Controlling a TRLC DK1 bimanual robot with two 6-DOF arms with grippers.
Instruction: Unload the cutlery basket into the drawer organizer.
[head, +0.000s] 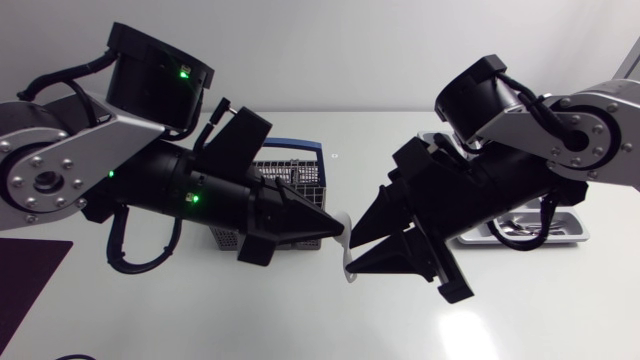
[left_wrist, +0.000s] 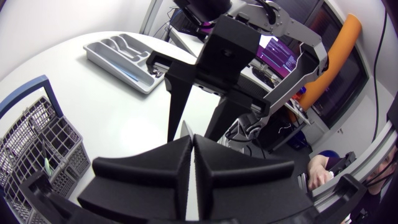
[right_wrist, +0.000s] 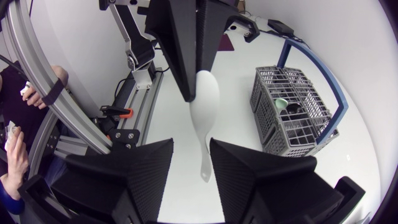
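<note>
A white plastic spoon (right_wrist: 204, 106) hangs above the table between my two arms. My left gripper (head: 336, 231) is shut on its bowl end, fingers pressed together (left_wrist: 193, 140). The thin handle (right_wrist: 206, 163) points down into the gap of my right gripper (right_wrist: 191, 149), which stands open around it with both fingers still apart. In the head view the spoon (head: 347, 262) shows between the two grippers' fingertips. The grey wire cutlery basket (head: 292, 168) with a blue handle stands behind my left arm, a green and a dark item (right_wrist: 285, 104) inside. The grey drawer organizer (head: 572, 234) lies at the right.
The organizer (left_wrist: 122, 55) has several long compartments with cutlery in them. A dark mat (head: 25, 275) lies at the table's left front edge. The basket (right_wrist: 292, 115) stands on white tabletop beside the spoon.
</note>
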